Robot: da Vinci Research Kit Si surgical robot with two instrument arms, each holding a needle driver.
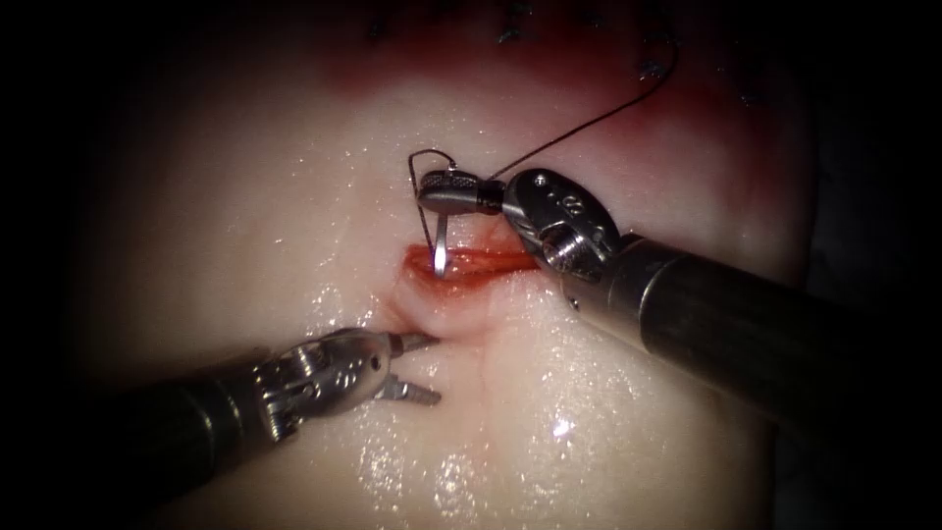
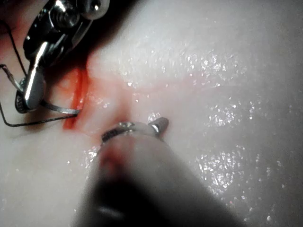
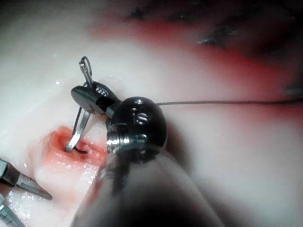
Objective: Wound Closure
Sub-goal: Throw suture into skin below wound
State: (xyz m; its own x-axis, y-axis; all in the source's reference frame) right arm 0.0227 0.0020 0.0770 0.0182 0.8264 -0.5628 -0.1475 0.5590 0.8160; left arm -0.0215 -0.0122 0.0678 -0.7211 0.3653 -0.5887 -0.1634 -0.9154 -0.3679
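The pale tissue (image 1: 294, 196) has a short red cut (image 1: 471, 265) at its middle. My right tool (image 1: 437, 191) comes in from the right, jaws shut on the curved needle (image 1: 441, 245) near its thread end. The needle's tip points down into the cut (image 3: 71, 149). Dark thread (image 1: 589, 123) runs from the needle up and to the right. My left tool (image 1: 417, 368) sits just below the cut's left end, jaws open and holding nothing, its upper jaw touching the tissue edge. In the right wrist view the needle (image 3: 81, 124) dips into the red cut.
Several dark stitches (image 1: 510, 34) and red fluid (image 1: 628, 108) line the far edge of the tissue. The surface near the front is wet and glistening (image 1: 559, 427). The right tool's thick shaft (image 1: 716, 324) crosses the lower right.
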